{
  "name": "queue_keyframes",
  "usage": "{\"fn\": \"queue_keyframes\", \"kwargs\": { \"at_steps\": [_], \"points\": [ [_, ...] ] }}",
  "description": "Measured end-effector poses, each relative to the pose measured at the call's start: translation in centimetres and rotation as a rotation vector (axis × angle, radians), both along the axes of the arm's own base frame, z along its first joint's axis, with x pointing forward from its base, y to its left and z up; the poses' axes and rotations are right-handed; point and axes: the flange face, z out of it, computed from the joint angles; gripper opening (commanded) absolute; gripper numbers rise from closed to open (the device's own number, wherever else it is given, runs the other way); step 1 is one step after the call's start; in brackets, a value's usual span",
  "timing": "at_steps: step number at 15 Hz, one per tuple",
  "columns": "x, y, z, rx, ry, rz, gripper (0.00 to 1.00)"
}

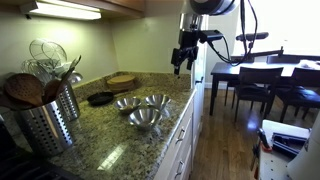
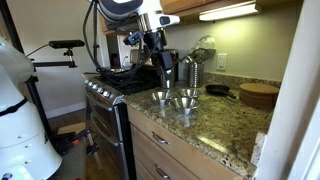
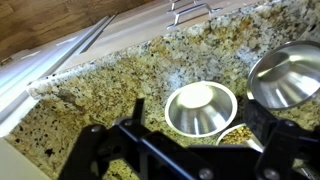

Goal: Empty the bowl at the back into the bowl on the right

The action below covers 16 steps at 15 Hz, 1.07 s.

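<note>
Three steel bowls sit close together on the granite counter (image 1: 110,140). In an exterior view they are at left (image 1: 127,103), back right (image 1: 158,100) and front (image 1: 145,118); they also show in an exterior view (image 2: 175,99). In the wrist view, one empty bowl (image 3: 200,107) lies in the middle and another (image 3: 285,75) at the right edge. A third (image 3: 240,135) is partly hidden behind the fingers. My gripper (image 1: 181,62) (image 2: 160,65) (image 3: 190,165) hangs well above the bowls, open and empty.
A utensil holder (image 1: 50,110) with whisk and wooden spoons, a black pan (image 1: 100,98) and a round wooden board (image 1: 121,80) stand on the counter. A stove (image 2: 110,88) adjoins the counter. A dining table with chairs (image 1: 262,78) stands beyond its edge.
</note>
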Motion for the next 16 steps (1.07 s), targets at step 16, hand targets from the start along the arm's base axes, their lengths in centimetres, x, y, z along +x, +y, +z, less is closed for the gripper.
{"fn": "queue_keyframes", "kwargs": {
  "at_steps": [16],
  "points": [
    [8.9,2.3,3.4,-0.12,-0.203,0.097,1.0]
  ]
}}
